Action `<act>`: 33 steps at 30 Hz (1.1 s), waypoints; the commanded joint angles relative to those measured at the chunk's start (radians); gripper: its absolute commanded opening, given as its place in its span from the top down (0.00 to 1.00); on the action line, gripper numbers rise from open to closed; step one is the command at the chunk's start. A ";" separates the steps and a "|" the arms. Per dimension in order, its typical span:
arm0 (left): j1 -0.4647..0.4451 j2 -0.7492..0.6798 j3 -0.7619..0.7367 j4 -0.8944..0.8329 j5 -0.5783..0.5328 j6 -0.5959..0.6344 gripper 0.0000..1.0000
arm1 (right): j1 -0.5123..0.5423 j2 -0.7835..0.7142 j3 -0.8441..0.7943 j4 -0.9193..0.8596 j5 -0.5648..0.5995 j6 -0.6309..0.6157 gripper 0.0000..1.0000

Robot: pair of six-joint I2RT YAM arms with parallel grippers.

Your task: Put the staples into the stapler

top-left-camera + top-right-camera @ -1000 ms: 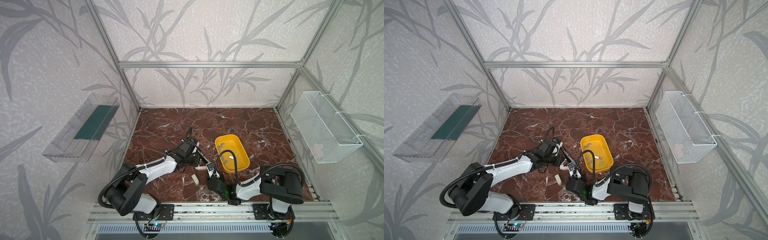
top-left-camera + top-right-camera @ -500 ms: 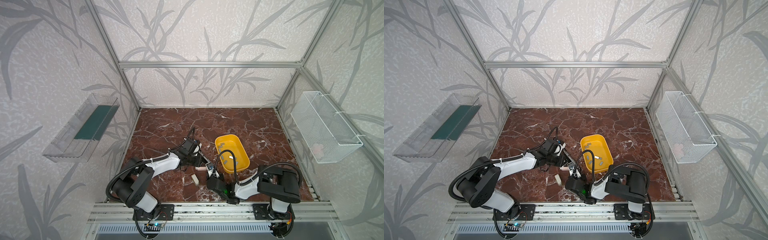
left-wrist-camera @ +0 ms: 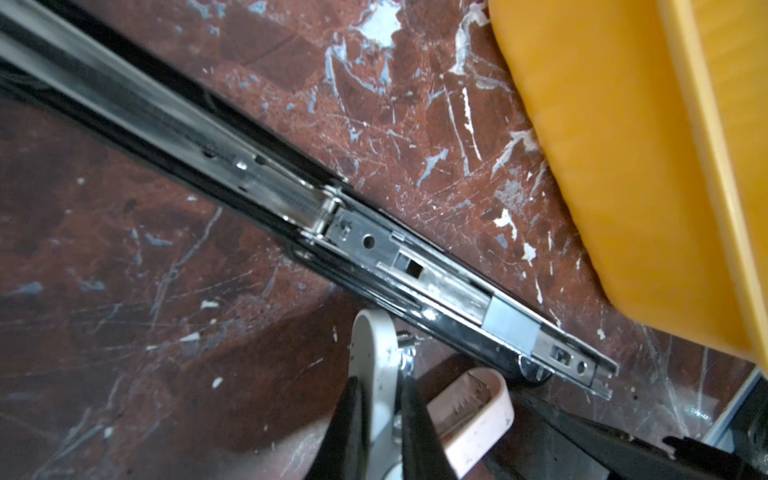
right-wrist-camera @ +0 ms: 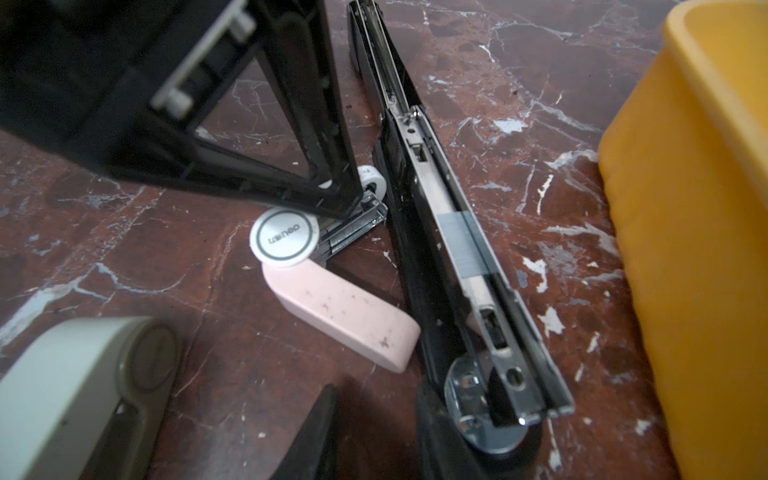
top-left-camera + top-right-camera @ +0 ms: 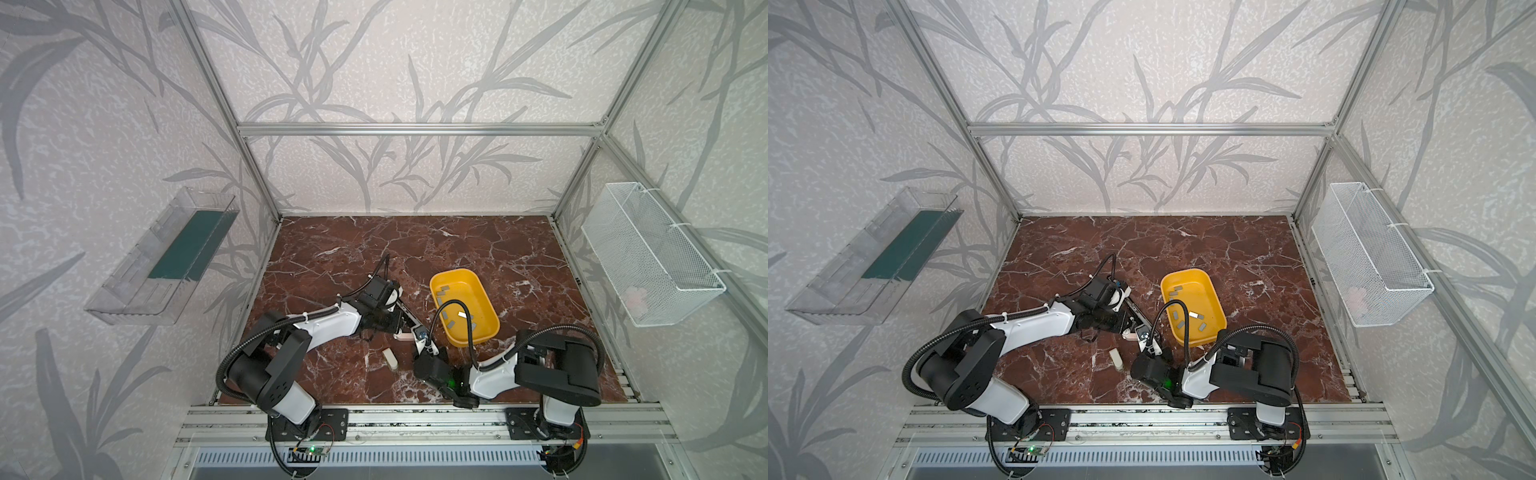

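A long black stapler (image 4: 419, 174) lies opened flat on the marble, with one grey strip of staples (image 4: 461, 245) in its metal channel (image 3: 374, 249). Beside it lies a pink mini stapler (image 4: 345, 316), hinged open. My left gripper (image 3: 380, 386) is shut on that mini stapler's white arm (image 3: 374, 345). My right gripper (image 4: 378, 399) is open over bare table, one finger (image 4: 440, 436) against the black stapler's front end. More staples (image 5: 451, 316) lie loose in the yellow tray (image 5: 455, 272). In both top views the grippers meet left of the tray (image 5: 1185, 272).
A beige mini stapler (image 5: 390, 359) lies just in front of the grippers, also in the right wrist view (image 4: 83, 395). The yellow tray's wall (image 4: 685, 208) stands close beside the black stapler. A wire basket (image 5: 652, 257) hangs on the right wall, a clear bin (image 5: 166, 257) on the left.
My left gripper has closed onto the pink mini stapler's white arm, and the left arm's elbow has swung in towards the middle. The right arm has barely moved.
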 commanded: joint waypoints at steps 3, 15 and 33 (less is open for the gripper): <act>0.027 0.018 -0.007 -0.016 0.079 -0.010 0.92 | -0.005 -0.040 -0.033 0.022 0.008 0.000 0.68; 0.106 0.057 -0.106 0.038 0.139 -0.129 0.93 | -0.005 -0.184 -0.102 -0.005 0.031 -0.010 0.68; 0.142 0.015 -0.242 0.122 0.103 -0.232 0.90 | 0.008 -0.246 -0.043 -0.103 0.015 -0.040 0.68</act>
